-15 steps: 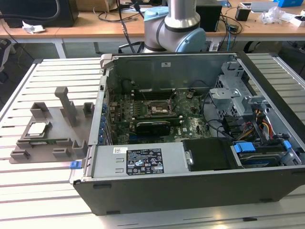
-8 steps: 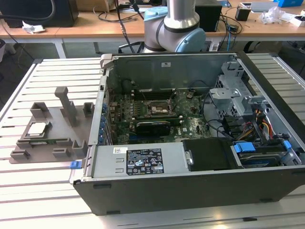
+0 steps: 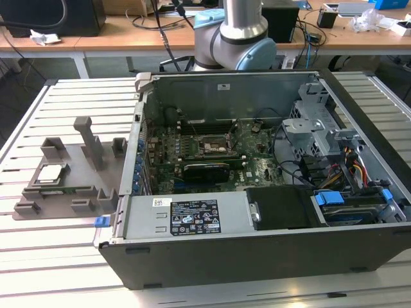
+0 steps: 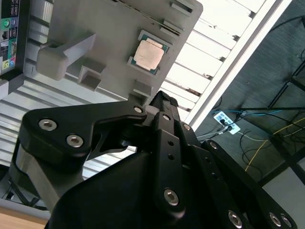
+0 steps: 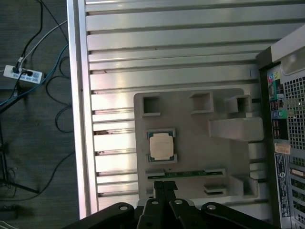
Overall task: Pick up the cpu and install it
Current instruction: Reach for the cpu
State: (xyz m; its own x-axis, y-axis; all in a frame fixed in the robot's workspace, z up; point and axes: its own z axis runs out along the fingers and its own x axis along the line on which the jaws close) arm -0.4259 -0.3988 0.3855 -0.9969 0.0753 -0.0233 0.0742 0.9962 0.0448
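Observation:
The cpu (image 3: 51,172) is a small square chip with a silvery top, lying flat in a recess of the grey tray (image 3: 83,173) at the exterior view's left. Both wrist views show the cpu (image 4: 149,53) (image 5: 161,146) from well above, seated in the tray (image 4: 109,28) (image 5: 190,138). My gripper (image 5: 165,185) (image 4: 162,98) hangs high over the tray's edge near the cpu, shut and holding nothing. The black socket frame (image 3: 215,142) sits on the motherboard inside the open computer case (image 3: 257,212).
The tray carries upright blocks (image 3: 87,135) and a thin green module (image 5: 186,172) beside the cpu. It rests on a slatted metal table (image 3: 70,96). The case's rear ports (image 5: 276,109) lie close to the tray. Cables and a power strip (image 5: 21,74) lie on the floor.

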